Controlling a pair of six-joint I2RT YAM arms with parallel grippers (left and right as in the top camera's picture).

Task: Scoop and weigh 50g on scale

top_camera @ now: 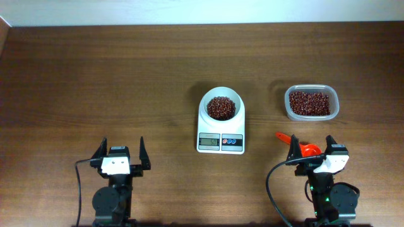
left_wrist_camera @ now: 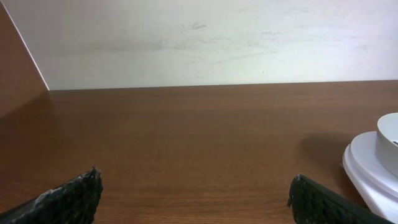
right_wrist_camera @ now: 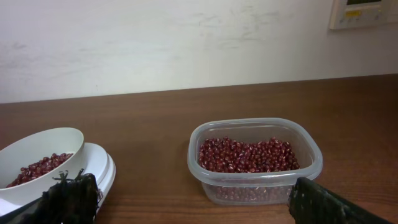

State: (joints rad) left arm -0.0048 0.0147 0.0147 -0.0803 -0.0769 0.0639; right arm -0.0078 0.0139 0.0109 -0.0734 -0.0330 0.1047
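Found left hand (top_camera: 121, 145) and right hand (top_camera: 311, 146) spread wide, pinching nothing. Spotted beans (top_camera: 221, 108) heaped in the bowl (top_camera: 203, 104) on the scale (top_camera: 220, 130), mid worktop (top_camera: 95, 75); couldn't read the display (top_camera: 209, 142). Judged scooping done or nearly so. Reckoned on lifting the orange scoop (top_camera: 308, 150), lying at the right hand, then dipping the tub (top_camera: 335, 107) beyond, for any top-up. Saw nothing blocking.
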